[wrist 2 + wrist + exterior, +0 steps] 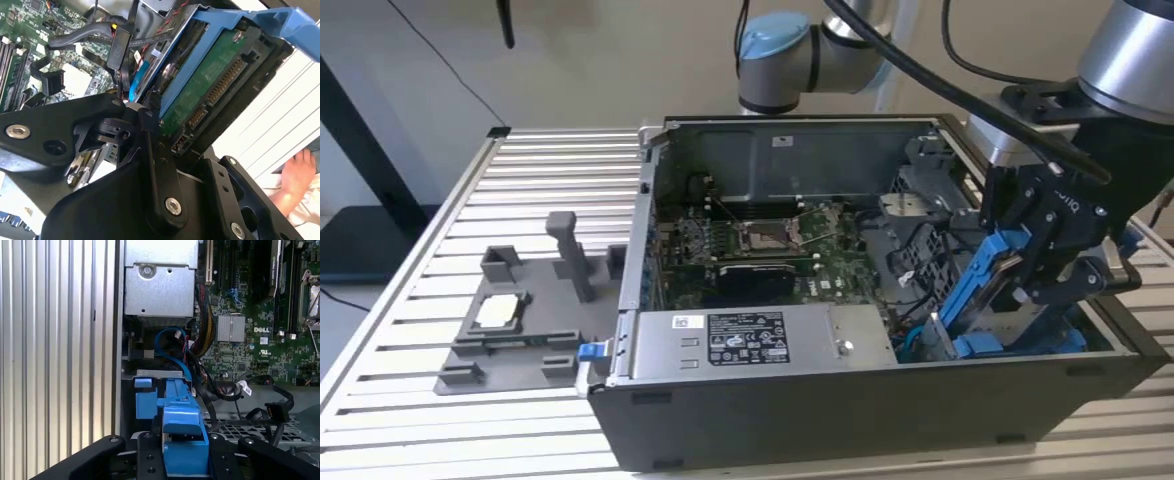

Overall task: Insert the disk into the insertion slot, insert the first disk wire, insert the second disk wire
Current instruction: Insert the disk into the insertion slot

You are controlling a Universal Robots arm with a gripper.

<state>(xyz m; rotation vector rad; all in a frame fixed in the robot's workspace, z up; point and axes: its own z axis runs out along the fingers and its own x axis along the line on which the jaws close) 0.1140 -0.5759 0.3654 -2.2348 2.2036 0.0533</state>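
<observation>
**Exterior view.** My gripper [1034,275] hangs over the end of the open computer case [854,420] at the exterior view's right. It is clamped on the disk [983,290]. The disk stands on edge and leans, with its lower end down inside the case just beside the insertion slot [927,245] and its upper end above the case rim. I cannot tell whether it is seated. The silver power-supply box [747,340] lies along the near wall, and the motherboard [774,245] lies behind it. On the slatted table [547,180], at the exterior view's left, sits a grey fixture [520,320], right beside the case.

**First wrist view.** The disk's blue carrier [182,435] sits between my two black fingers [150,460]. Bundled cables [205,335] run between the power-supply box and the motherboard.

**Second wrist view.** The disk's green circuit board [210,85] with its connector row faces the camera. A person's hand [295,175] rests beyond the case.
</observation>
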